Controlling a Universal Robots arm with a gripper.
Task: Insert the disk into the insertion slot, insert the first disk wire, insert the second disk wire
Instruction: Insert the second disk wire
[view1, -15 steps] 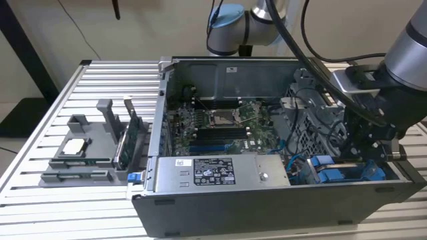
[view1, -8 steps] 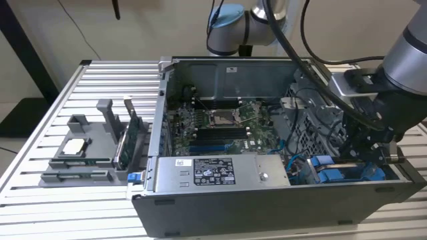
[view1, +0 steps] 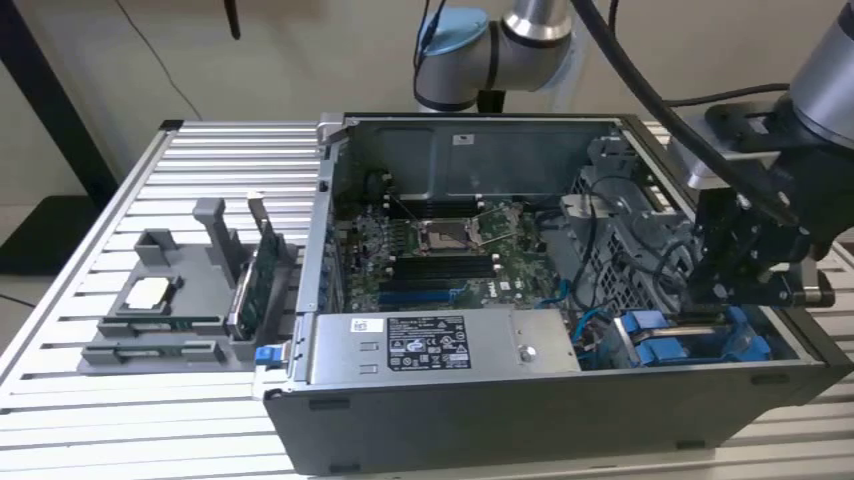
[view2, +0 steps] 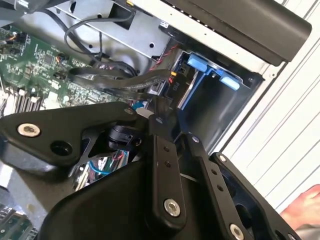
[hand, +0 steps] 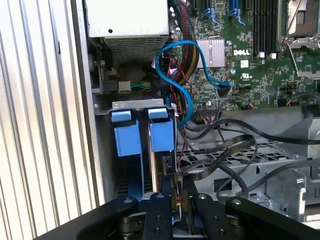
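The disk (hand: 162, 137) stands on edge in the insertion slot (hand: 137, 105), its blue carrier tab beside a second blue tab (hand: 127, 140). In the exterior view the blue fittings of the slot (view1: 674, 345) sit at the case's near corner on the exterior view's right. My gripper (hand: 182, 200) hangs right behind the disk, fingers drawn close on a small connector of a flat black disk wire (hand: 220, 160). In the second wrist view the gripper (view2: 160, 117) meets that black wire (view2: 120, 82) at the bay's mouth (view2: 220, 115). The gripper (view1: 707, 315) reaches down into the case.
A grey power-supply box (view1: 414, 345) lies along the case's front. A blue cable (hand: 175, 75) loops over the motherboard (view1: 441, 250). Loose black cables (hand: 240, 145) cross the metal cage beside the bay. A grey parts fixture (view1: 174, 300) stands at the exterior view's left. A pinkish hand-like shape (view2: 305, 205) shows outside the case.
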